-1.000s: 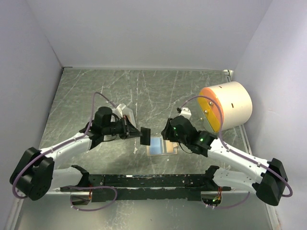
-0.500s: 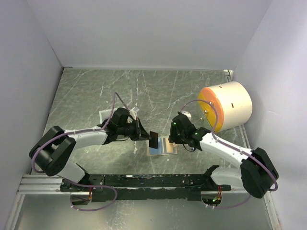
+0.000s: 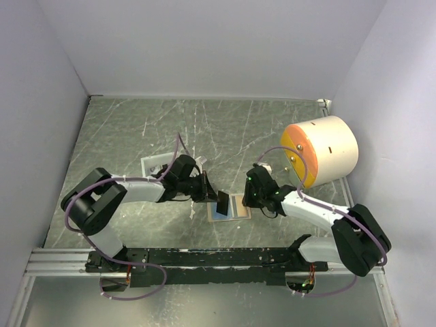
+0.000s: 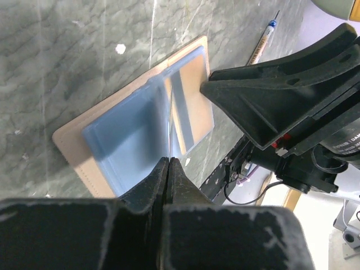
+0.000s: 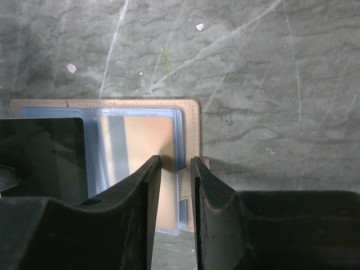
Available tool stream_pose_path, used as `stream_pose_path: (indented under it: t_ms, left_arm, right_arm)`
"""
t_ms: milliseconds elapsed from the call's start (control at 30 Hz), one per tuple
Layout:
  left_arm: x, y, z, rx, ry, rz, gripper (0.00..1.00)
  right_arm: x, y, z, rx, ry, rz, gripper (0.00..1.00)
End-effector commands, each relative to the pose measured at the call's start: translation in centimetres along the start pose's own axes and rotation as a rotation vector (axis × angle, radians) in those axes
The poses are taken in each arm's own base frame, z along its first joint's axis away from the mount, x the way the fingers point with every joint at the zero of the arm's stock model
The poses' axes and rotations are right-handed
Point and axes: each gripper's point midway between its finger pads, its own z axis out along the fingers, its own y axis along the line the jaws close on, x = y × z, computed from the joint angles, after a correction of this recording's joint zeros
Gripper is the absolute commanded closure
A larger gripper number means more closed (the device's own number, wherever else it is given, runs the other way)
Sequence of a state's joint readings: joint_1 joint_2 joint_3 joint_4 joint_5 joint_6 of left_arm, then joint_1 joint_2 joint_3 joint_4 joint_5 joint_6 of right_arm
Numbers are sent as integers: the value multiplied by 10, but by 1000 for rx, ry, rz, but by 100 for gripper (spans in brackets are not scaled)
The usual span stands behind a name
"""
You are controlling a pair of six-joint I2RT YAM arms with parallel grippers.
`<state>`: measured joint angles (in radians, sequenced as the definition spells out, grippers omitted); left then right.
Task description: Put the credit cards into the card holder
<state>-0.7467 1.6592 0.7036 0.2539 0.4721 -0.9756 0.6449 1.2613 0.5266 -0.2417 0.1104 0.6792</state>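
Black card (image 4: 169,121) on edge over the open card holder (image 4: 107,149), not yet in.
The left fingers (image 4: 169,164) are clamped tight on the card, just above the holder's blue sleeves. The holder lies flat on the surface (image 4: 67,50). No sleeve shows a seated card, so filling looks barely begun. The right fingers (image 5: 176,169) stand narrowly apart at the holder's right edge; whether they pinch it, I cannot tell.

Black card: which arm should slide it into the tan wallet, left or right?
Left. The left claw pinches the thin flat black card right over the open tan leather card holder; the right claw only sits at the holder's edge.
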Motion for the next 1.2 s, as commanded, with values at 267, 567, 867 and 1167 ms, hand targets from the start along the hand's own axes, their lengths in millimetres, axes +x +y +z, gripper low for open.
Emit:
stream_pose_path:
  t_ms: [267, 567, 867, 1167]
  left_arm:
    - [0, -10, 13, 35, 0, -27, 93]
    - [10, 3, 21, -54, 18, -82, 93]
    - [12, 1, 6, -74, -32, -110, 93]
    - [8, -3, 6, -57, -53, -107, 93]
  right_arm:
    - [26, -5, 0, -30, 52, 58, 74]
    - [28, -7, 0, -33, 46, 69, 74]
    - [30, -7, -1, -37, 44, 78, 74]
    - [30, -7, -1, -41, 43, 83, 74]
